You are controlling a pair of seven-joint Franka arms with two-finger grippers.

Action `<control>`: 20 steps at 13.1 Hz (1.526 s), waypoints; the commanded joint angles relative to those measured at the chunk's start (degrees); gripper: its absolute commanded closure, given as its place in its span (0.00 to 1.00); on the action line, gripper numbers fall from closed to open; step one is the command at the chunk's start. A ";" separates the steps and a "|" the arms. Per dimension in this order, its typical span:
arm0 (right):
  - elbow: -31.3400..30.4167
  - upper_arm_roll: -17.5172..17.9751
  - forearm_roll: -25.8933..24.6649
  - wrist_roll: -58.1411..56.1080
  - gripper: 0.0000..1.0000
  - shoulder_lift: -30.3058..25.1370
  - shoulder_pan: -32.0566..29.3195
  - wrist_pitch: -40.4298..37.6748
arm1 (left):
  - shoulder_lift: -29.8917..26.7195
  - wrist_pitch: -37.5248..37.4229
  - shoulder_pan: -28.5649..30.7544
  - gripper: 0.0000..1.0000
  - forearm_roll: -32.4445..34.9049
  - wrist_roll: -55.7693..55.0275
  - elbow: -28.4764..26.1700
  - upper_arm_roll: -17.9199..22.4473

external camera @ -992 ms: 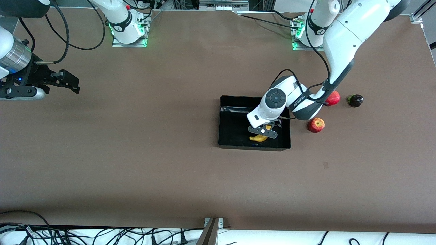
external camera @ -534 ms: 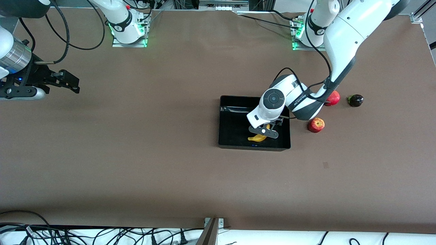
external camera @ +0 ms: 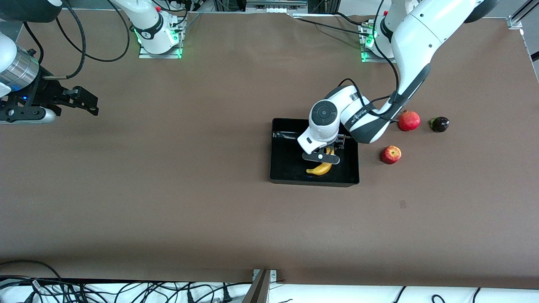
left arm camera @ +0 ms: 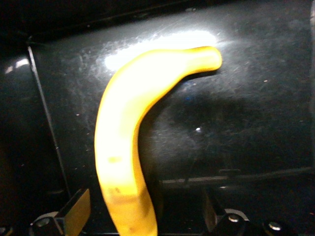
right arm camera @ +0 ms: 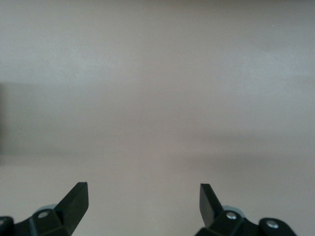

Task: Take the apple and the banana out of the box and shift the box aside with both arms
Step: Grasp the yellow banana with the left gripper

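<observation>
The yellow banana (external camera: pixel 321 169) lies in the black tray (external camera: pixel 313 182); it also shows in the left wrist view (left arm camera: pixel 128 137) on the glossy tray floor (left arm camera: pixel 246 98). My left gripper (external camera: pixel 321 158) hovers just over the banana, open, with its fingers on either side and clear of it in the left wrist view (left arm camera: pixel 142 206). The red apple (external camera: pixel 390 154) sits on the table beside the tray, toward the left arm's end. My right gripper (external camera: pixel 90 105) waits open and empty at the right arm's end; in its wrist view (right arm camera: pixel 142 196) only bare table shows.
A round red pomegranate (external camera: pixel 409 120) and a small dark fruit (external camera: pixel 440 124) lie farther from the front camera than the apple, toward the left arm's end. Brown table surface (external camera: pixel 189 189) spreads between the tray and the right gripper.
My left gripper has lifted and shifted a little toward the arm bases and the right arm's end, still over the banana. The banana stays lying in the tray. The right arm has not moved.
</observation>
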 commanded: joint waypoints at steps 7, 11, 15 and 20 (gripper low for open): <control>0.46 0.22 0.21 -0.21 0.00 0.00 -0.34 -0.04 | 2.23 -0.24 0.78 0.00 5.28 -8.08 0.00 1.53; 0.46 0.13 0.21 -0.21 0.00 0.00 -0.34 -0.04 | 2.77 0.47 0.87 0.48 5.20 -8.34 -0.18 1.62; 0.46 0.22 0.21 -0.21 0.00 0.00 -0.34 -0.04 | 2.59 0.12 0.95 0.92 4.93 -8.61 -0.09 1.53; 0.46 0.22 0.21 -0.21 0.00 0.00 -0.34 -0.04 | 0.49 -1.37 1.04 0.92 3.45 -8.87 0.43 0.83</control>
